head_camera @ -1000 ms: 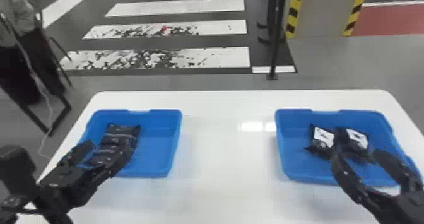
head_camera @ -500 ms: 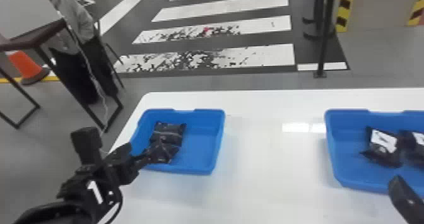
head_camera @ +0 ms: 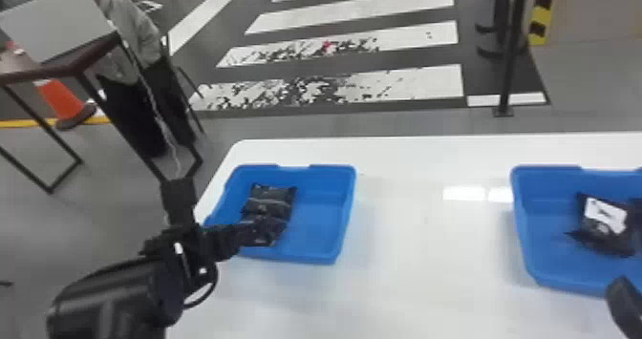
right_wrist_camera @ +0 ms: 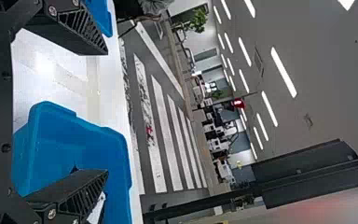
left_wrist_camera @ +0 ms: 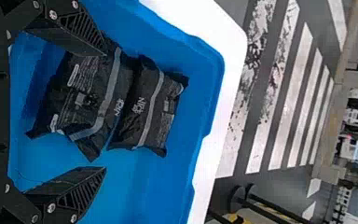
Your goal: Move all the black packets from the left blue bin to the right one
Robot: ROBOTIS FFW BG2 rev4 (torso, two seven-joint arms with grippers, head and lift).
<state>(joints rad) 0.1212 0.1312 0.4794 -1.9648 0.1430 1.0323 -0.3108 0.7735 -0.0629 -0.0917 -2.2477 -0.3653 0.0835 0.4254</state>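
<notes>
We make the left blue bin (head_camera: 319,218) our landmark, on the white table (head_camera: 420,276). Two black packets (left_wrist_camera: 91,93) lie in its left half, side by side and touching, flat on its floor.

Our left gripper (head_camera: 219,209) is at its near left corner. The left wrist view shows the jaws wide apart with nothing gripped; both packets lie ahead of them, the closer one crossing the line of the gap. One fingertip (left_wrist_camera: 95,46) overlaps that packet's edge in the view, though we can't tell whether it touches; the other is clear of both, with bare bin floor between.

To the right of the left blue bin, well apart from it, sits the right bin (head_camera: 549,261), where we see a black packet with a white label (head_camera: 604,223).

Our right gripper (head_camera: 623,300) is farther right of the left blue bin, by the right bin's near side. In the right wrist view its jaws are spread, with no packet between them.
</notes>
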